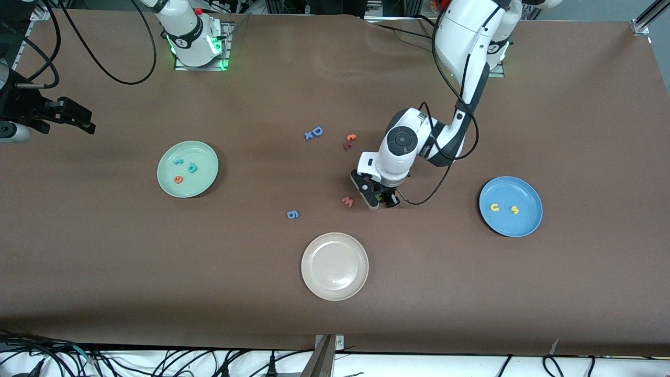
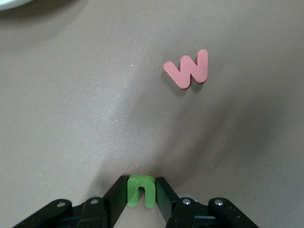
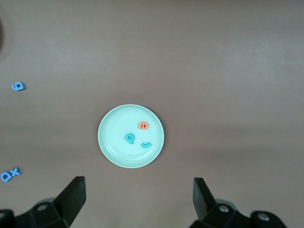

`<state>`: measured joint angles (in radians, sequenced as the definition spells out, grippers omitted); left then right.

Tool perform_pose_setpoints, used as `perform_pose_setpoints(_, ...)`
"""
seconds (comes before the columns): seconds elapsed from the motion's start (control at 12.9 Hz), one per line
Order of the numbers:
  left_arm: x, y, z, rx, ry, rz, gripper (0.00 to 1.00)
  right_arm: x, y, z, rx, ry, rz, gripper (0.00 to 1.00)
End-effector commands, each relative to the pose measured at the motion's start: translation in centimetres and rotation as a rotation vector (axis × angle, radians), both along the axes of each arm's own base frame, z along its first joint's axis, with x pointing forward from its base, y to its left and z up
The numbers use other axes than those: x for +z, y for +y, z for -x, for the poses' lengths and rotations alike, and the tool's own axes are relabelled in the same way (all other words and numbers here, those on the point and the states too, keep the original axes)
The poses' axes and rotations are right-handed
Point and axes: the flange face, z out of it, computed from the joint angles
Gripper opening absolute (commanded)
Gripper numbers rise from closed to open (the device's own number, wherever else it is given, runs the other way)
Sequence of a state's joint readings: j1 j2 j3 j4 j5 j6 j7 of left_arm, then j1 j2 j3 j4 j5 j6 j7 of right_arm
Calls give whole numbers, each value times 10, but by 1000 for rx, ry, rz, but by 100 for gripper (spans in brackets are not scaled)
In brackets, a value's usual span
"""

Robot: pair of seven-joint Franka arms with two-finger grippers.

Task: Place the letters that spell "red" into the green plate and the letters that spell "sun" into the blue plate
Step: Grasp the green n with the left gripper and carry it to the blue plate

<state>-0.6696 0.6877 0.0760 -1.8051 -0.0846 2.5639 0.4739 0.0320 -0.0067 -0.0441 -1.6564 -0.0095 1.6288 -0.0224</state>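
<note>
Left hand clamped on the green letter beside the pink "w" (right hand apart, waiting high over the table).

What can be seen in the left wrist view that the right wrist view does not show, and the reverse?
Only the left wrist view shows the left tool closed on the green letter, with the pink "w" beside it. Only the right wrist view shows the green plate holding the "r", "e", "d", and the open right tool. Both show the brown table.
</note>
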Motion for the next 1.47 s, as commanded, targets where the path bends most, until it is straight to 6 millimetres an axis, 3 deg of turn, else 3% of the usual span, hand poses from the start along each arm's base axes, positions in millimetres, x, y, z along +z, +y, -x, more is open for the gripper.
perform_pose_setpoints(0.0, -10, 6, -3, 1, 6, -2, 12, 3, 0, 0, 1, -1, 12, 100)
perform_pose_setpoints(0.08, -4, 14, -10, 5, -5, -5, 6, 3, 0, 0, 3, -1, 12, 100)
perform_pose_setpoints(0.31, 36, 76, -47, 11, 18, 27, 5, 3, 0, 0, 3, 1, 12, 100)
perform_pose_setpoints(0.54, 64, 158, -70, 23, 74, -4, 5, 3, 0, 0, 6, 1, 12, 100)
perform_pose_setpoints(0.77, 87, 250, -76, 147, 186, -4, 5, 3, 0, 0, 7, 1, 12, 100)
perform_pose_setpoints(0.93, 84, 308, -72, 239, 261, 4, 6, 3, 0, 0, 9, 1, 12, 100)
perform_pose_setpoints(1.08, 70, 350, -62, 320, 299, 6, 6, 4, 0, 1, 7, 1, 12, 100)
perform_pose_setpoints(1.24, 60, 377, -55, 395, 324, -9, 6, 3, 0, 1, 9, 2, 12, 100)
perform_pose_setpoints(1.39, 54, 387, -50, 422, 336, -36, 9, 4, 1, 1, 6, -1, 12, 100)
